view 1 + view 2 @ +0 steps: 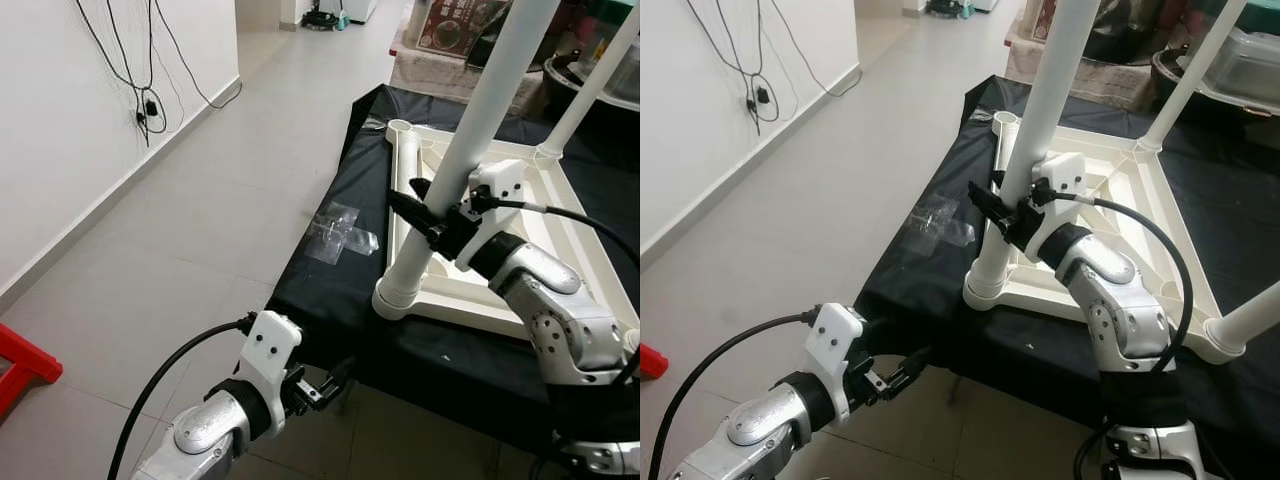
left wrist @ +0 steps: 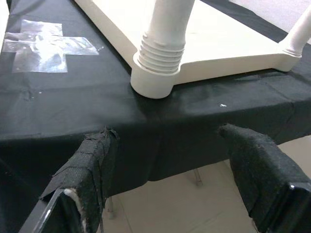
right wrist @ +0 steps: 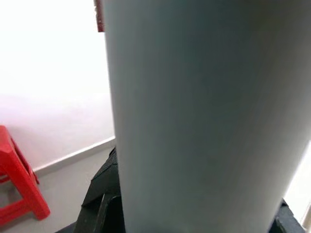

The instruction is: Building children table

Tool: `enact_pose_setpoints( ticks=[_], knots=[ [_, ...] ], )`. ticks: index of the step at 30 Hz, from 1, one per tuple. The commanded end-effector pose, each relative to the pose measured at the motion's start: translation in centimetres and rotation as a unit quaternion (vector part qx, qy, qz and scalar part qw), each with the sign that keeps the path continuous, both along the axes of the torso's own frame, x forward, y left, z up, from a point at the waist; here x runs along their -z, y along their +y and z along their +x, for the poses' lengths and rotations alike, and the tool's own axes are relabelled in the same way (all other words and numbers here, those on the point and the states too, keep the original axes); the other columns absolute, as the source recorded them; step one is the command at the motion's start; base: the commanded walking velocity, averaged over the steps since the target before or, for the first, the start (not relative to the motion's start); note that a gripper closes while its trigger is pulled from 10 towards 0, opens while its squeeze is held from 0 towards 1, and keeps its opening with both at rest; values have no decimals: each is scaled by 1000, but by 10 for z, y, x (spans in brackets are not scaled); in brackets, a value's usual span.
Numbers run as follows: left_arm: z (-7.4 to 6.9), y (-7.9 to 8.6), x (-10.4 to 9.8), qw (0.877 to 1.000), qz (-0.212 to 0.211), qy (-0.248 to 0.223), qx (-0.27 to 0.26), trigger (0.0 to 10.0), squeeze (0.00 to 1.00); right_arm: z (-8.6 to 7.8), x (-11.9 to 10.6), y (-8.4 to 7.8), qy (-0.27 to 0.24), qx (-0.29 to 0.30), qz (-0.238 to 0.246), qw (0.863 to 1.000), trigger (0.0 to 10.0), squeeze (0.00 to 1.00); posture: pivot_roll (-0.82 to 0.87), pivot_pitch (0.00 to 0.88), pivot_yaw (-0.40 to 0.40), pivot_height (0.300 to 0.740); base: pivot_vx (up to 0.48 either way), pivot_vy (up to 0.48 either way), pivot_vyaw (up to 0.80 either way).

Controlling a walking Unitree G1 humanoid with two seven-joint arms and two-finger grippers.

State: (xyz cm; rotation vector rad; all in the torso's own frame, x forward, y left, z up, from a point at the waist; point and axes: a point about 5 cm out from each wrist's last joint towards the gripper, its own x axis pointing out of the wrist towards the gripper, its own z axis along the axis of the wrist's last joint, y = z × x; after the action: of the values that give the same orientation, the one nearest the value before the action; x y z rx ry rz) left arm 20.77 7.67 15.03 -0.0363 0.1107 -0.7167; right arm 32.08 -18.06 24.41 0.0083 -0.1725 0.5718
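Observation:
A white children's table [image 1: 560,250] lies upside down on a black cloth [image 1: 330,290]. The white leg [image 1: 470,140] at its near left corner leans slightly, and its threaded end sits in the socket [image 2: 155,80] with several threads showing. My right gripper [image 1: 425,215] is shut around this leg [image 3: 204,116] a little above the socket. Below the cloth's near edge, my left gripper [image 1: 325,385] hangs open with nothing between its fingers [image 2: 92,179]. Two more legs [image 1: 590,85] [image 1: 1250,325] stand in the far right and near right corners. The far left socket [image 1: 400,128] has no leg.
A cross of clear tape [image 1: 340,235] is stuck on the cloth left of the table. A red stool [image 1: 25,365] stands on the grey floor at far left, cables [image 1: 145,100] hang on the white wall, and boxes and pots crowd the back right.

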Motion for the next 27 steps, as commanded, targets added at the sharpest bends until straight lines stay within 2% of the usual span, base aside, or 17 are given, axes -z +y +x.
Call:
enact_pose_setpoints(
  ticks=[1, 2, 5, 8, 9, 12, 14, 15, 17, 20, 22, 24, 27],
  knots=[
    [-2, -2, 0, 1000, 3, 2, 4, 10000, 0, 3, 6, -10, 16, 32, 5, 999, 10000, 0, 108, 137, -108, 740, 0, 0, 0],
    [-2, -2, 0, 1000, 3, 1, 4, 10000, 0, 6, 9, -9, 22, 39, 16, 999, 10000, 0, 108, 137, -108, 740, 0, 0, 0],
    [-2, -1, -2, 1000, 3, -1, 3, 10000, 0, 14, 17, -16, 39, 120, 29, 992, 10000, 0, 114, 143, -114, 740, 0, 0, 0],
    [-2, -1, -2, 1000, 3, -2, 2, 10000, 0, 15, 30, -28, 56, 222, 22, 973, 10000, 0, 112, 146, -113, 740, 0, 0, 0],
    [-2, -1, -2, 1000, 3, -2, 2, 10000, 0, 15, 30, -28, 56, 222, 22, 973, 10000, 0, 112, 146, -113, 740, 0, 0, 0],
    [-2, -2, -2, 1000, 3, -1, 3, 10000, 0, 11, 35, -37, 57, 295, 11, 954, 10000, 0, 110, 147, -107, 740, 0, 0, 0],
    [-2, -2, -1, 1000, 3, -2, 4, 10000, 0, 8, 35, -42, 52, 350, 4, 935, 10000, 0, 111, 148, -105, 740, 0, 0, 0],
    [-2, -2, -1, 1000, 3, -2, 4, 10000, 0, 8, 35, -42, 52, 350, 4, 935, 10000, 0, 111, 148, -105, 740, 0, 0, 0],
    [-1, -2, -2, 1000, 4, -2, 4, 10000, 0, 3, 31, -38, 43, 381, 2, 924, 10000, 0, 111, 147, -104, 740, 0, 0, 0],
    [-1, -2, -2, 1000, 4, -3, 4, 10000, 0, 2, 30, -34, 42, 390, 0, 920, 10000, 0, 111, 147, -104, 740, 0, 0, 0],
    [-1, -1, -1, 1000, 4, -3, 4, 10000, 0, 0, 27, -21, 54, 417, 1, 907, 10000, 0, 113, 144, -104, 740, 0, 0, 0],
    [0, -1, -1, 1000, 5, -3, 4, 10000, 0, 1, 27, -12, 74, 446, 15, 892, 10000, 0, 110, 144, -104, 740, 0, 0, 0],
    [0, -2, -1, 1000, 5, -3, 4, 10000, 0, 4, 25, -7, 79, 459, 38, 884, 10000, 0, 110, 144, -104, 740, 0, 0, 0]
  ],
)
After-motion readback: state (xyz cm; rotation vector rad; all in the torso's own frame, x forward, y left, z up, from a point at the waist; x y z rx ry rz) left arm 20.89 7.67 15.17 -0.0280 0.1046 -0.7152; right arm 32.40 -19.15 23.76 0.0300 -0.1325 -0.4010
